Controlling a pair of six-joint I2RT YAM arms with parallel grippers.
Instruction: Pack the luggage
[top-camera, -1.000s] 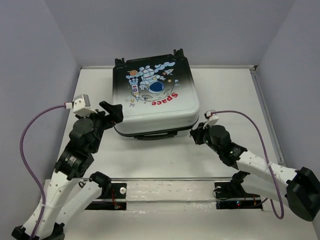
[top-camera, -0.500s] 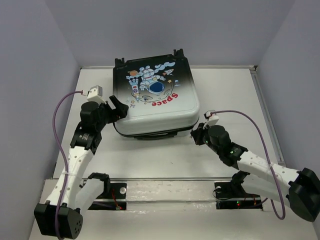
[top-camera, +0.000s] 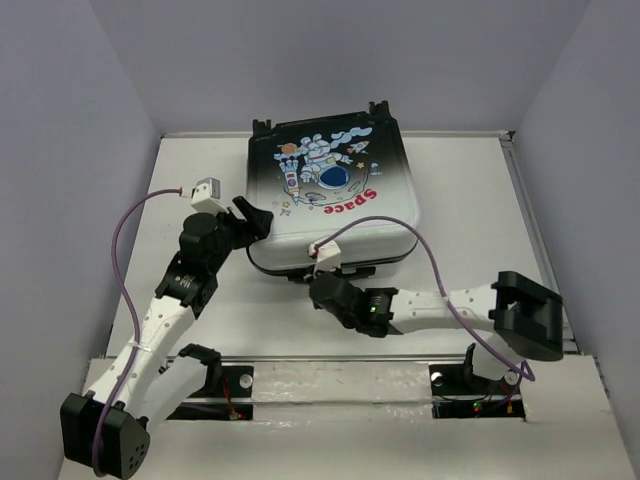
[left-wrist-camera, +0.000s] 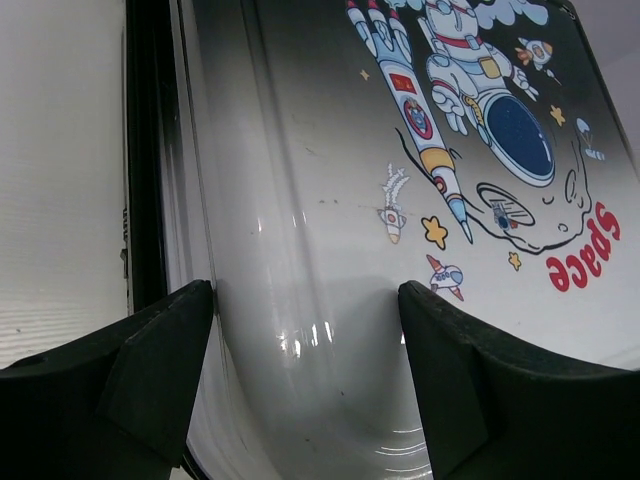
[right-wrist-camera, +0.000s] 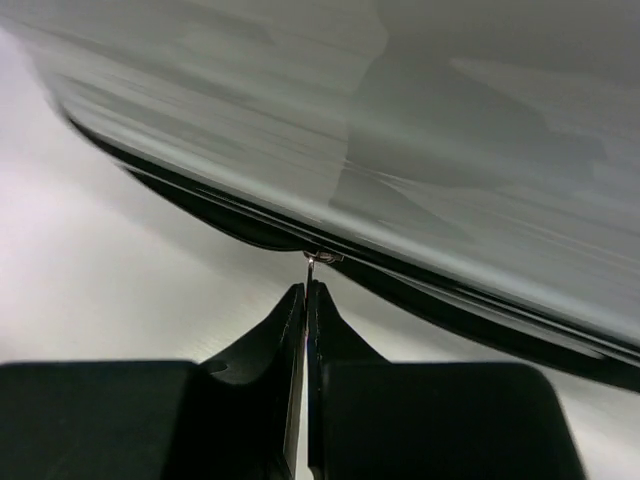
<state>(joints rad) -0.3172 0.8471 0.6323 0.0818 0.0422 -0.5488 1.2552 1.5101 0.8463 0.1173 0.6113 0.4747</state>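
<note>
The luggage (top-camera: 335, 195) lies flat and closed by the table's (top-camera: 460, 200) far edge, red "Space" readable on its shell. The left gripper (left-wrist-camera: 305, 295), jaws wide, straddles its near-left corner, holding nothing. The right gripper (right-wrist-camera: 305, 288) is pinched shut on the zip pull (right-wrist-camera: 314, 260) along the near side.

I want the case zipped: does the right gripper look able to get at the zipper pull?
Likely yes: the right gripper is shut right at the zipper pull on the near seam of the luggage, with nothing between.
</note>
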